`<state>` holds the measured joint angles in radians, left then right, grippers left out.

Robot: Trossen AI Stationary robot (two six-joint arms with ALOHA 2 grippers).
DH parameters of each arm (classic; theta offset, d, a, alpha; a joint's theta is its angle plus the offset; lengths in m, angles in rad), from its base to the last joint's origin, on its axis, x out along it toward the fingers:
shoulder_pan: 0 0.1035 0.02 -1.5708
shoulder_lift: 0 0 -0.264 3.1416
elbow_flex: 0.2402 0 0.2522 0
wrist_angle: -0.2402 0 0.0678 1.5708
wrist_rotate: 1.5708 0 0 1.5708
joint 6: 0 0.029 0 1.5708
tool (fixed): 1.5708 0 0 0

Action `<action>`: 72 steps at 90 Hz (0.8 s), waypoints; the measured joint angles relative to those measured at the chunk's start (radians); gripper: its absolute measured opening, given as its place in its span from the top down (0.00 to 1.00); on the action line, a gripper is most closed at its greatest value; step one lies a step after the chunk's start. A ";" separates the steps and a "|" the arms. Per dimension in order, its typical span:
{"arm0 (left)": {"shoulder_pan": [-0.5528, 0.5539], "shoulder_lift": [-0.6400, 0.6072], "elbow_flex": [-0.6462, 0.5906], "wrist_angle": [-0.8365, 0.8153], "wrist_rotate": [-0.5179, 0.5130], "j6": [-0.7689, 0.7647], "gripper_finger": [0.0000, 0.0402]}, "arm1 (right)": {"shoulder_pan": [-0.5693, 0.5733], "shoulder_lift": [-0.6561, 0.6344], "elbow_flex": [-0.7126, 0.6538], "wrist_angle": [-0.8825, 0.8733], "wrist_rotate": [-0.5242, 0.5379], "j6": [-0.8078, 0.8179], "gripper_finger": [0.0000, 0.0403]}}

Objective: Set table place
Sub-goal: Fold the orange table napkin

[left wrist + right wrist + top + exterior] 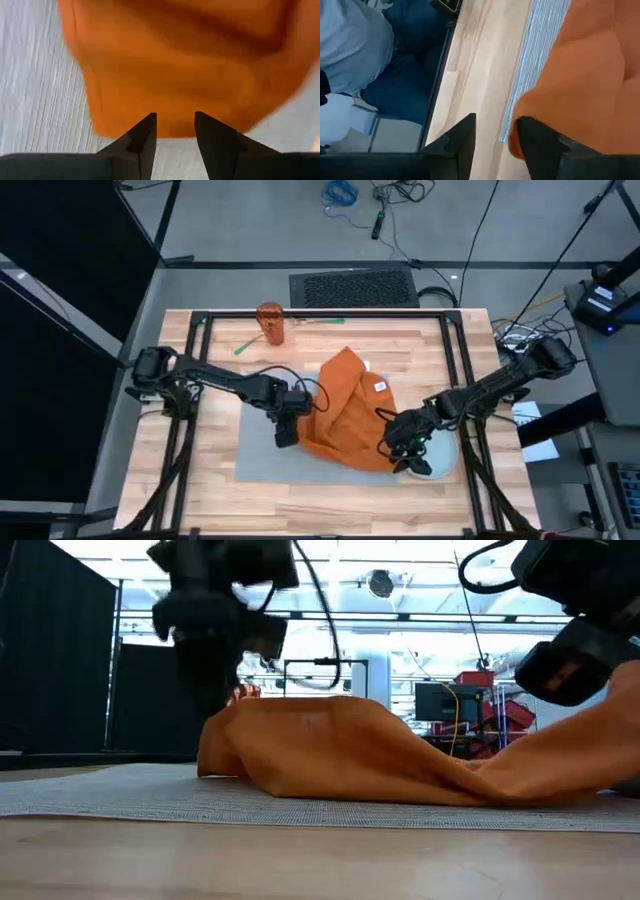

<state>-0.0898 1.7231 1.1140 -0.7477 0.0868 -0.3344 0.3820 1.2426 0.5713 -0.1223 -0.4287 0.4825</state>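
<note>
Two claws work over the flat grey woven placemat (pixel 262 452), which lies mid-worktop on the light wooden butcher-block worktop (pixel 210 490). Left claw (pixel 175 131), fingers spread, hovers at the rumpled orange cloth napkin's (pixel 345 415) left edge. Right claw (pixel 496 137), also spread, sits at the napkin's right edge. Only the high and low views show the orange cup (pixel 270 323) at the far side; only the right wrist view shows a seated person's jeans (pixel 402 75).
</note>
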 joint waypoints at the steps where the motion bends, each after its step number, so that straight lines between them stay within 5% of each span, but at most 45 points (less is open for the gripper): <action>1: 0.000 0.001 -0.002 0.005 0.000 0.000 0.70 | 0.000 -0.003 0.000 0.000 -0.002 0.001 0.66; 42: -0.008 0.001 -0.002 0.044 0.022 -0.022 0.70 | -0.049 -0.308 0.006 0.042 -0.012 0.092 0.45; 72: -0.022 0.001 -0.001 0.071 0.023 -0.025 0.70 | -0.031 -0.249 0.006 -0.182 -0.016 0.206 0.44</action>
<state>-0.1120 1.7241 1.1126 -0.6770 0.1101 -0.3592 0.3508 0.9939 0.5770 -0.3040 -0.4446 0.6886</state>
